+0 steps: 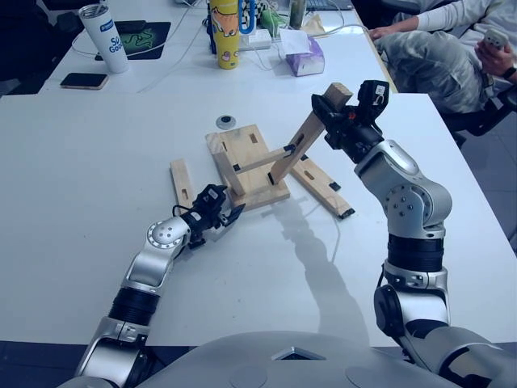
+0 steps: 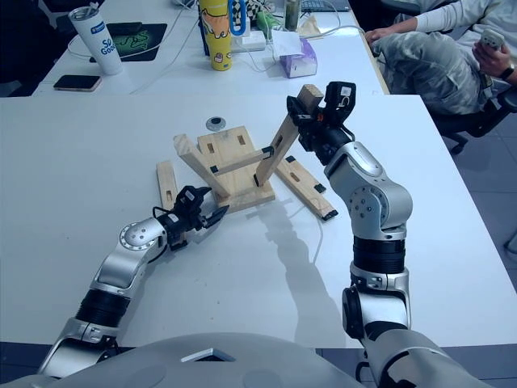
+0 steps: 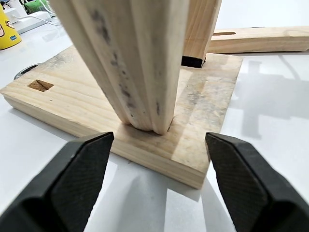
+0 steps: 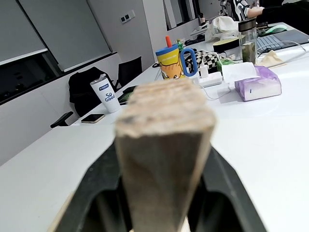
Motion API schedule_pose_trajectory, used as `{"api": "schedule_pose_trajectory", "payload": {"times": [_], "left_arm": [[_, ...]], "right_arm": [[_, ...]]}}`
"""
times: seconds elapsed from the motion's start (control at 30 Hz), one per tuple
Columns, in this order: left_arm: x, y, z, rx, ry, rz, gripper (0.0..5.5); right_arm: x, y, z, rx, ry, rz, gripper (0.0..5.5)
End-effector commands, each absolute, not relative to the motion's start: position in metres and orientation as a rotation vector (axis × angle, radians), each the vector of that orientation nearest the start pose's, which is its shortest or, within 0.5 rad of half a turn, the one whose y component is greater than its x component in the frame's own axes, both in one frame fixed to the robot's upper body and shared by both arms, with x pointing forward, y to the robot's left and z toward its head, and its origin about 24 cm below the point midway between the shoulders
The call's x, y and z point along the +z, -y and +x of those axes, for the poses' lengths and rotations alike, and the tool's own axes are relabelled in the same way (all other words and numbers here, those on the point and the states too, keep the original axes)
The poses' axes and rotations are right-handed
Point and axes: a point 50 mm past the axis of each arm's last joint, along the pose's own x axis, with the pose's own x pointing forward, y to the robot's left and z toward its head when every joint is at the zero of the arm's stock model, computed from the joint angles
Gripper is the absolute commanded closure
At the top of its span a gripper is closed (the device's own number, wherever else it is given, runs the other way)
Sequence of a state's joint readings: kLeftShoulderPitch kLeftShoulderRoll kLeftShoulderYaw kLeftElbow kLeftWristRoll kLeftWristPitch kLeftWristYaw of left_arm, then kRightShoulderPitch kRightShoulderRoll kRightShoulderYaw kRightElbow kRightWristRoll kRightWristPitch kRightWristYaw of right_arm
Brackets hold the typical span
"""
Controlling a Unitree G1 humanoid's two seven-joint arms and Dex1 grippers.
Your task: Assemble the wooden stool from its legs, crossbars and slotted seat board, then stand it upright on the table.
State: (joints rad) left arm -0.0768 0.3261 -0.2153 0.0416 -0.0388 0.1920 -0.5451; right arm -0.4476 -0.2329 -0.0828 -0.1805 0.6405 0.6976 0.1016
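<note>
Okay, my right end effector (image 1: 333, 109) clamps one tilted leg (image 1: 297, 147); left end effector (image 1: 226, 212) gapes empty by the seat board (image 1: 246, 147). Two loose legs (image 1: 181, 182) (image 1: 321, 185) flank it on open bench (image 1: 81, 170).

Blurred up close and cut off below: held leg (image 4: 164, 145). Cut off above: near leg (image 3: 130, 58), hiding part of seat board (image 3: 203, 106).

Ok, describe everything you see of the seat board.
The seat board is a pale bare-wood slab lying flat on the table. Rectangular slots are cut in it; one near a corner is empty. One leg and a second leg, held by the right gripper, rise from it tilted, joined by a crossbar. The open left gripper sits by its near edge, not touching.
</note>
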Motion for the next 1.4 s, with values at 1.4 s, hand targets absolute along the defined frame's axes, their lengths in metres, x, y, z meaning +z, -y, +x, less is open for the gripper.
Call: {"api": "schedule_pose_trajectory", "payload": {"times": [1.4], "left_arm": [[0.056, -0.124, 0.265, -0.703, -0.144, 0.208, 1.96]], "right_arm": [[0.075, 0.121, 0.292, 0.543, -0.487, 0.192, 4.09]]}}
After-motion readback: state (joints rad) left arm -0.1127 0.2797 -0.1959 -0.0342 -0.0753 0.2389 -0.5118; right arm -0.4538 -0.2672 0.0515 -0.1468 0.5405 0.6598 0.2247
